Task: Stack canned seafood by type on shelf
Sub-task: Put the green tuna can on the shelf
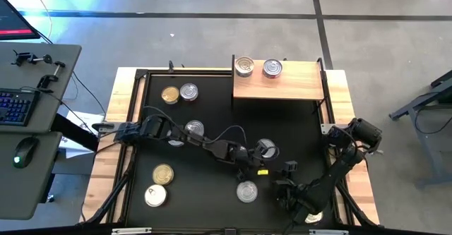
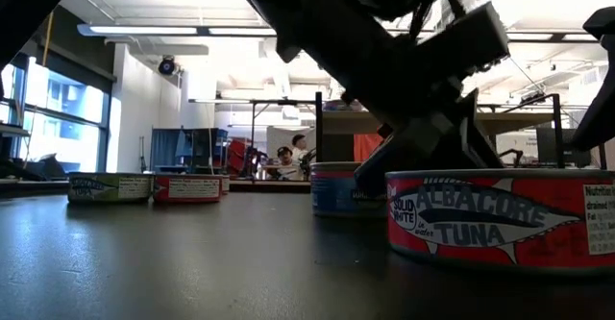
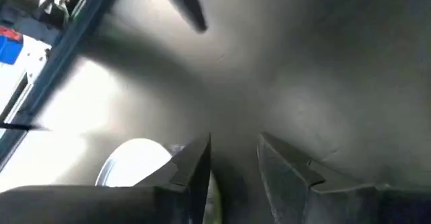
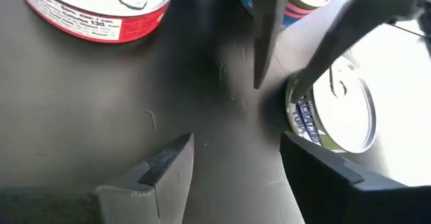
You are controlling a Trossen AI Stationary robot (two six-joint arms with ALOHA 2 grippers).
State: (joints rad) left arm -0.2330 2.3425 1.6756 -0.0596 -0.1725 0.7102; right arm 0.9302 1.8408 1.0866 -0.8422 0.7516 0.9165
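Your left gripper (image 1: pixel 256 157) sits at centre-right of the high view, fingers parted, grasping nothing, beside a silver tin (image 1: pixel 265 149). Your right gripper (image 1: pixel 286 185), lower right, is released. Two tins (image 1: pixel 244 67) rest on the shelf (image 1: pixel 296 83), upper centre.

Ceiling strip lights (image 2: pixel 144 30) glow at the low view's upper left, leaving the arms as dark silhouettes. The left wrist view is blurred, white glare washing out the round silver-topped tin (image 3: pixel 138 160) at lower left.
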